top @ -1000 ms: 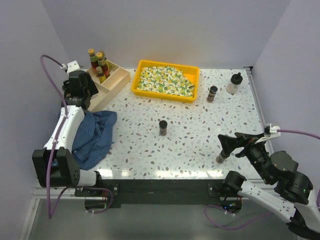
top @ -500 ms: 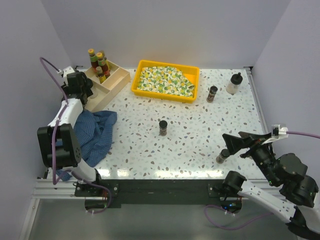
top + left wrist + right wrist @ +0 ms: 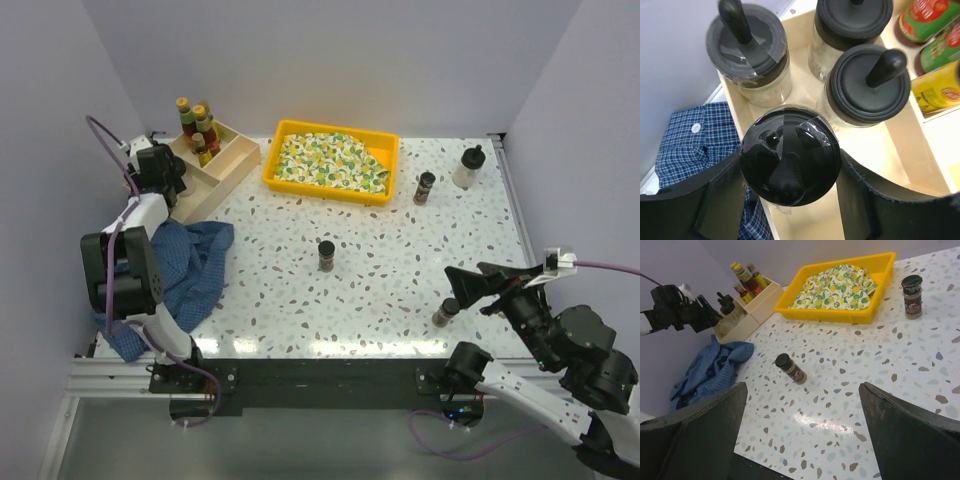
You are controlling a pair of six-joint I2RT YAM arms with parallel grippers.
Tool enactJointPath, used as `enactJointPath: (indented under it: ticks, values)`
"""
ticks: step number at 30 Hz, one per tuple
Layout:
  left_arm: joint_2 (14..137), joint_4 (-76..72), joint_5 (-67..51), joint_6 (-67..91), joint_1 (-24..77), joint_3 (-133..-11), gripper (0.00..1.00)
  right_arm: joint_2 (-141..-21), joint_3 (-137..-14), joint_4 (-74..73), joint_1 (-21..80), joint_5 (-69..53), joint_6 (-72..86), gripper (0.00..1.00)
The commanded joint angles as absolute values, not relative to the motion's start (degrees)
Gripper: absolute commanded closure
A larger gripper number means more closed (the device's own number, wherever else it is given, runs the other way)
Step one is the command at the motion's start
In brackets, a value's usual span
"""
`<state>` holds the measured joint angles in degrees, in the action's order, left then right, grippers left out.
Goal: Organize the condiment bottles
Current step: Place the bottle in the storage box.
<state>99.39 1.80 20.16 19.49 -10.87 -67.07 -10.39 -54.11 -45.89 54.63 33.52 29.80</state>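
My left gripper (image 3: 790, 167) pinches a clear squat bottle (image 3: 770, 145) by its sides, low over the near end of the wooden box (image 3: 902, 135). I can't tell whether its base has landed. Just beyond it, 3 matching bottles (image 3: 867, 85) stand inside the box, and the slim sauce bottles (image 3: 930, 45) fill the next compartment.

My right gripper (image 3: 802, 390) hangs spread wide and empty above the near right of the tabletop (image 3: 920, 370), close to 1 brown spice jar (image 3: 445, 312).

I judge the job well past halfway. That jar, the middle jar (image 3: 790, 368), the far jar (image 3: 912, 296) beside the yellow tray (image 3: 830, 315), and 1 clear bottle (image 3: 467, 168) at the far right are left to put away.

The sauce labels are red, green and yellow, their print too blurred to read. Clear tape (image 3: 805, 132) crosses the black caps.
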Motion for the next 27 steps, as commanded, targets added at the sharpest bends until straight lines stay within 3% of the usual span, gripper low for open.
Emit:
enactJointPath:
  ticks: [1, 2, 3, 6, 8, 9, 12, 21, 27]
  values:
    - [100.98, -5.1, 21.71, 17.76, -11.51, -70.66, 0.84, -12.22, -56.34, -45.17, 54.67, 34.63, 29.71, 0.01]
    - [101.25, -5.1, 21.71, 17.67, -11.69, -71.01, 0.77, -12.39, -56.34, -45.09, 54.75, 34.63, 29.71, 0.01]
    - [101.86, -5.1, 21.62, 17.49, -11.86, -71.19, 0.63, -12.57, -56.42, -45.09, 54.67, 34.63, 29.71, 0.01]
    - [102.74, -4.31, 23.28, 17.05, -11.95, -71.98, 0.42, -13.27, -56.77, -45.09, 54.75, 34.54, 29.79, 0.01]
    - [103.18, -4.05, 25.39, 16.7, -11.95, -72.51, 0.36, -13.62, -56.95, -45.26, 54.67, 34.54, 29.88, 0.01]
    - [103.44, -3.61, 26.53, 16.87, -11.95, -72.77, 0.22, -13.88, -56.87, -45.44, 54.67, 34.37, 29.97, 0.01]
    - [103.27, -2.9, 28.74, 17.49, -11.87, -73.21, 0.0, -13.71, -56.78, -45.53, 54.67, 33.75, 30.5, 0.01]
    - [96.78, 2.2, 24.44, 19.41, -11.95, -74.36, 0.0, -14.68, -55.11, -44.56, 54.67, 32.52, 31.11, 0.01]
    - [86.68, 9.75, 7.94, 23.03, -11.95, -72.08, 0.0, -20.29, -53.96, -42.98, 54.67, 33.39, 30.85, 0.01]
